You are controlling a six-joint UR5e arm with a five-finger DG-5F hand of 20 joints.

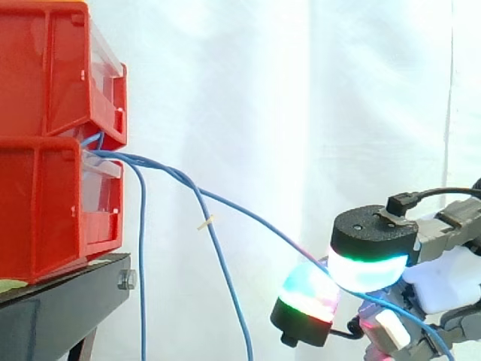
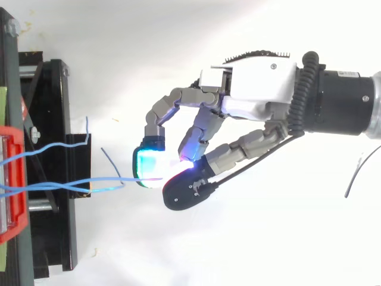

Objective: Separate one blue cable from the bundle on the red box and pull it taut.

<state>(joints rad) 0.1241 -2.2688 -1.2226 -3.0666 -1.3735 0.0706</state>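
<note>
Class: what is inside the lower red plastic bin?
Thin blue cables emerge from the top front of the lower red plastic bin; its walls hide their ends and other contents.

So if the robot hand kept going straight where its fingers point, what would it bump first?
Probably the loose blue cables hanging in between, then the lower red bin. The hand, pinching one blue cable, points that way, though depth is unclear.

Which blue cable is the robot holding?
Find the stacked red bins on the left in the side view. Blue cables spill from between them. The others droop down; this cable slants across to the hand, pinched between its glowing pads.
</note>
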